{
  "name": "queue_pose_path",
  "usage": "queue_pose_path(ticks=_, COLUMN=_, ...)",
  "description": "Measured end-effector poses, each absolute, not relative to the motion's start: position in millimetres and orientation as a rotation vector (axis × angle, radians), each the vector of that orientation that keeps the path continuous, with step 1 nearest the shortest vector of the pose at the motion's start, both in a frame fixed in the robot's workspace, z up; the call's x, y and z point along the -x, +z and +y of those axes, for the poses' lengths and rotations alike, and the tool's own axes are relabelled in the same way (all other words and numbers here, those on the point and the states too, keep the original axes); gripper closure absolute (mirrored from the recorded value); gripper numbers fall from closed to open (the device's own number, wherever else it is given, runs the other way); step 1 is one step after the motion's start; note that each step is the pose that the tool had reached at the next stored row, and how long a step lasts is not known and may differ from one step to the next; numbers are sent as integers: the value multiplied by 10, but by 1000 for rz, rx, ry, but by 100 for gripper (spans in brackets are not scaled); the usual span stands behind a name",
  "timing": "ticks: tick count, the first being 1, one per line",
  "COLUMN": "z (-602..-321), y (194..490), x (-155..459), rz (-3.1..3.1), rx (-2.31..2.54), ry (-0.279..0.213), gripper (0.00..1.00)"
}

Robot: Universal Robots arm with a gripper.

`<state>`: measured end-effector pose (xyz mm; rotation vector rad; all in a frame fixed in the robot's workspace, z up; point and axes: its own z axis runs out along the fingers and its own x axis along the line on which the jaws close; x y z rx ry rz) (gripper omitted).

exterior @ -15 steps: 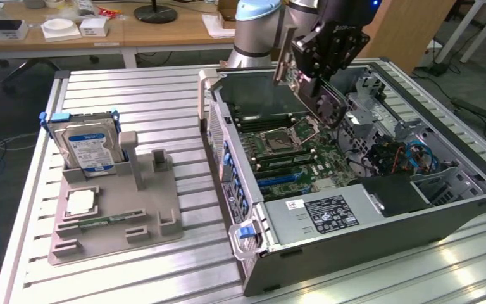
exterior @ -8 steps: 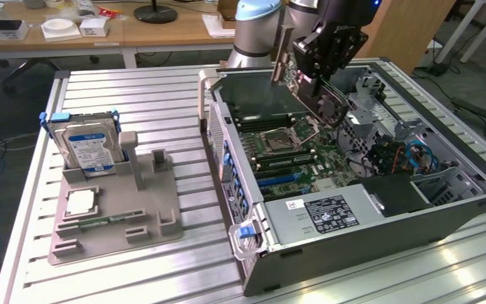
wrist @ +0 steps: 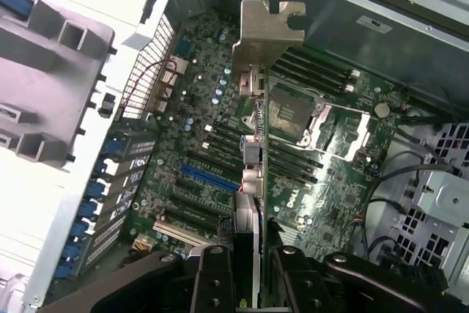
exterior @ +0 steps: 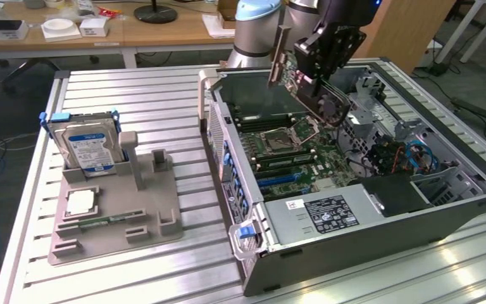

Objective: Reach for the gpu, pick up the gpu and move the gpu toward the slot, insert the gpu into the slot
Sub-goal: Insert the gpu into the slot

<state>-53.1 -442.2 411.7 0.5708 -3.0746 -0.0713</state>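
**Dark card held above the green board**

The jaws are closed partway, and we see the gripper pinching the gpu by one edge, a finger on each face. In the exterior view the gripper holds the gpu tilted above the open computer case, its silvery bracket towards the case's back wall. Below, and apart from the card, the slot lies as a blue strip on the motherboard, near the processor socket. We judge that the carry toward the slot is in hand and the insertion is not yet done. Seating calls, we think, for squaring the card and lining its connector edge along the blue strip.
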Motion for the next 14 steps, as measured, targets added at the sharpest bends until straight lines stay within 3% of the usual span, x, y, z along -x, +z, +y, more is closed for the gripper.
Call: queue_pose_path(ticks=14, z=-4422, y=4118, x=531, rz=-3037, rx=-739, ry=-79, gripper=74)
